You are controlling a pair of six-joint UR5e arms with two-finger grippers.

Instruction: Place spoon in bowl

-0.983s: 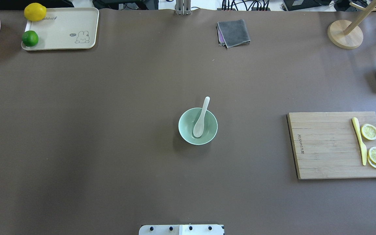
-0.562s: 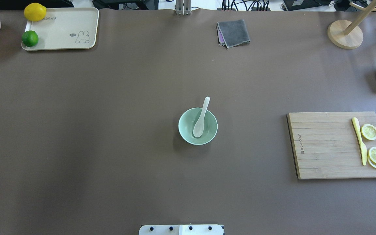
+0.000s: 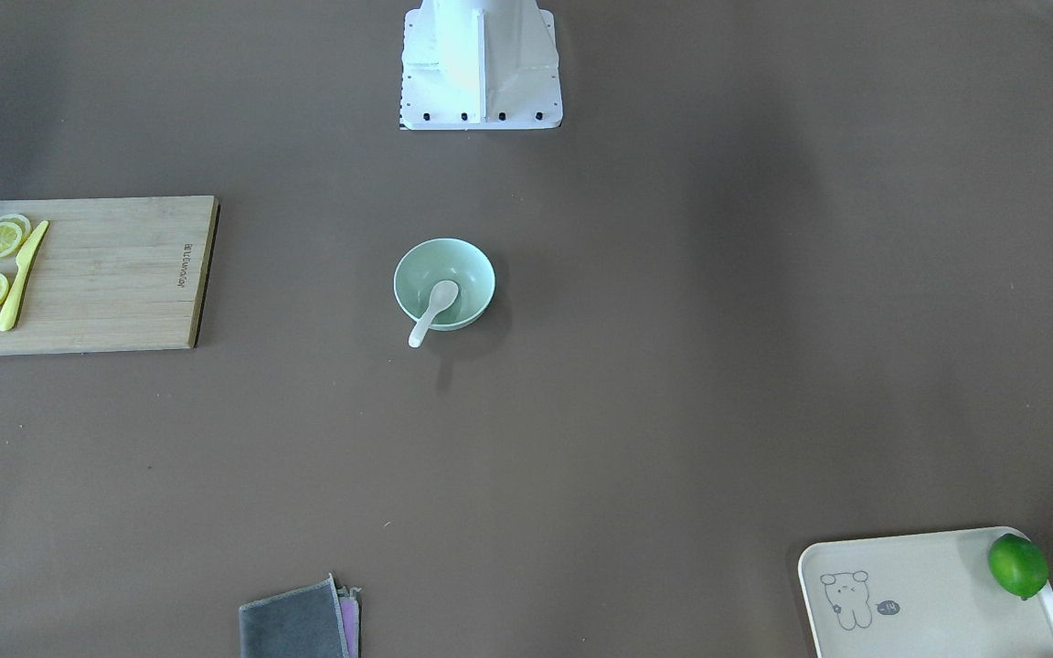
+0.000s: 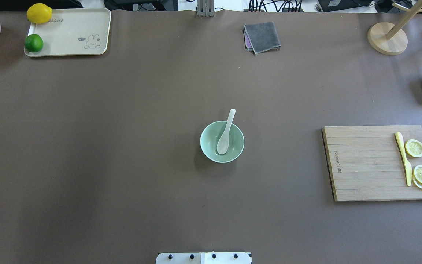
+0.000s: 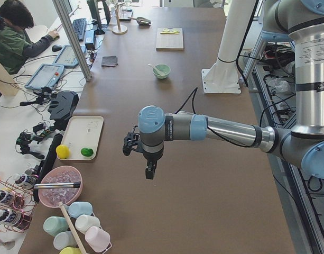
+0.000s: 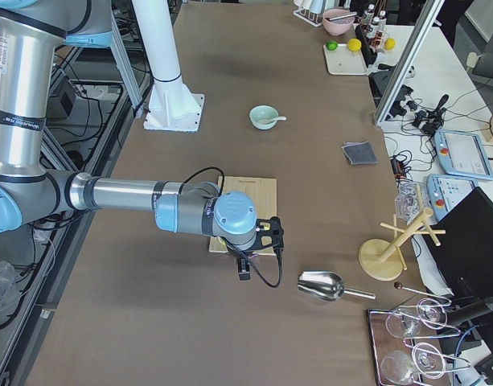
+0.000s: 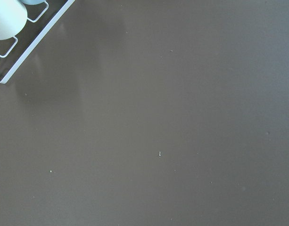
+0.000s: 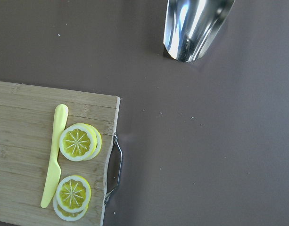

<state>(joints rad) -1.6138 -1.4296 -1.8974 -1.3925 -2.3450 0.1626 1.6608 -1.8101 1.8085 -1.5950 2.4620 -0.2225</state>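
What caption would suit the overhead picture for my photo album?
Spoon resting in the bowl mid-table, handle over its far rim; cutting board with lemon slices at right.

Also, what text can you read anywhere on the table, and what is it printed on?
"abbit": top edge of the tray; its start is hidden by the lemon.
"hi": speech bubble beside the rabbit drawing on the tray; small, so uncertain.
"joyoung": engraved along one end of the cutting board; the characters after it are too small to read.

Counter [image 4: 86,165] is covered in a matte brown sheet, unevenly lit. A white side desk [image 6: 453,76] is seen beyond its far edge, behind an aluminium post [image 5: 73,39].
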